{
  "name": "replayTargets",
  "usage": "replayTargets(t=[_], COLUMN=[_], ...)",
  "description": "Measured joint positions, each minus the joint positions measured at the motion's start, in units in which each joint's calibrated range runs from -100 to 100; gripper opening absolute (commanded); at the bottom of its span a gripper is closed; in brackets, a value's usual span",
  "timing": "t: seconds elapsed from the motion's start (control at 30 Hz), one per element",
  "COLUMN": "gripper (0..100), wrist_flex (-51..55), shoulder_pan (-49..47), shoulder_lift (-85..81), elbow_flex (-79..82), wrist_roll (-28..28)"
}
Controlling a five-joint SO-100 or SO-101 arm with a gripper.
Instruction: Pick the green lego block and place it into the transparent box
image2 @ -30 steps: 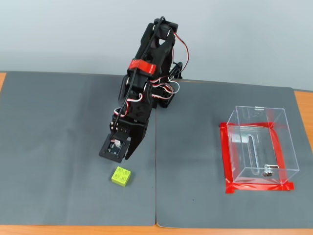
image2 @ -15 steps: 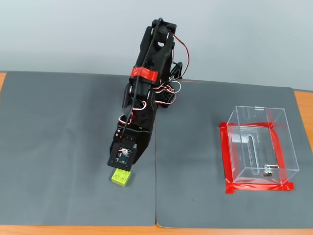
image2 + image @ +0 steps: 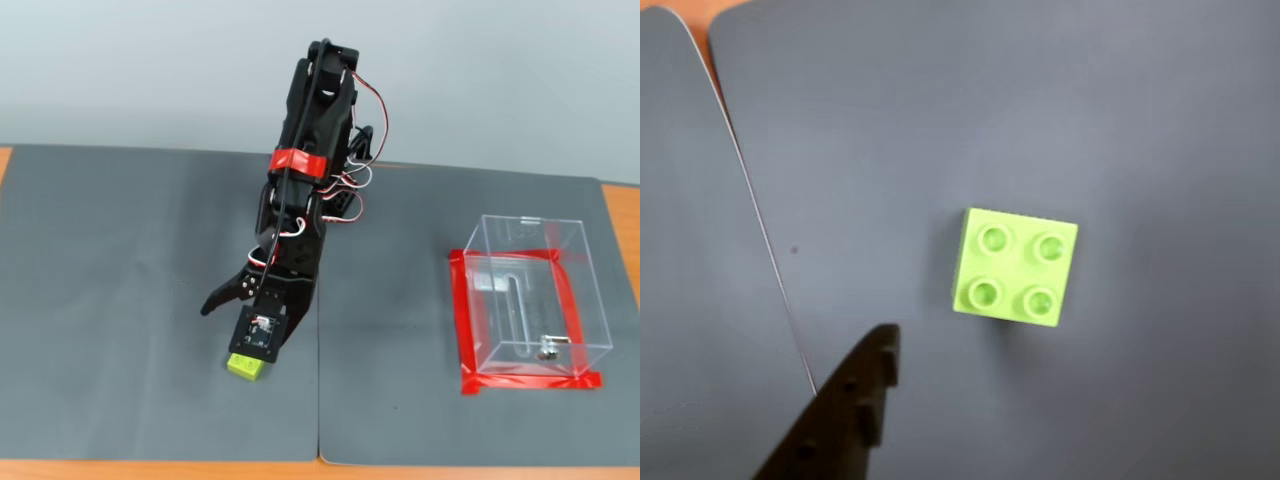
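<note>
Nearest the camera in the fixed view, the block [image 3: 246, 366] lay on the grey mat [image 3: 120, 300], and the gripper [image 3: 235, 318] hung just above it with its jaws spread wide and nothing between them. In the wrist view the block [image 3: 1014, 267] sat untouched, clear of the one dark finger [image 3: 855, 400] that showed. Farther off to the right the box [image 3: 527, 298] held no block, so grasp, carry and drop all seemed still to do.

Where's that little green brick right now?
The green lego block lies on the grey mat, left of the transparent box in the fixed view, under the open pincer.
</note>
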Motion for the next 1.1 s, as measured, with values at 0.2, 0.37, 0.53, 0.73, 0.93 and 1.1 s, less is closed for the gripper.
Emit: replayTargets(t=[0.2,0.37,0.53,0.73,0.93,1.1], gripper=[46,46,46,46,46,46], wrist_flex=[-0.09,-2.17,-6.24,-6.94,-6.94,-6.94], shoulder_pan=[-0.07,-0.07,-0.07,-0.15,0.52,0.59], shoulder_lift=[2.72,5.35,8.33,12.06,16.48,17.33], elbow_flex=[0.0,-0.18,-0.45,-3.14,-6.83,-7.0], wrist_roll=[0.0,-0.1,-0.1,-0.1,-0.1,0.0])
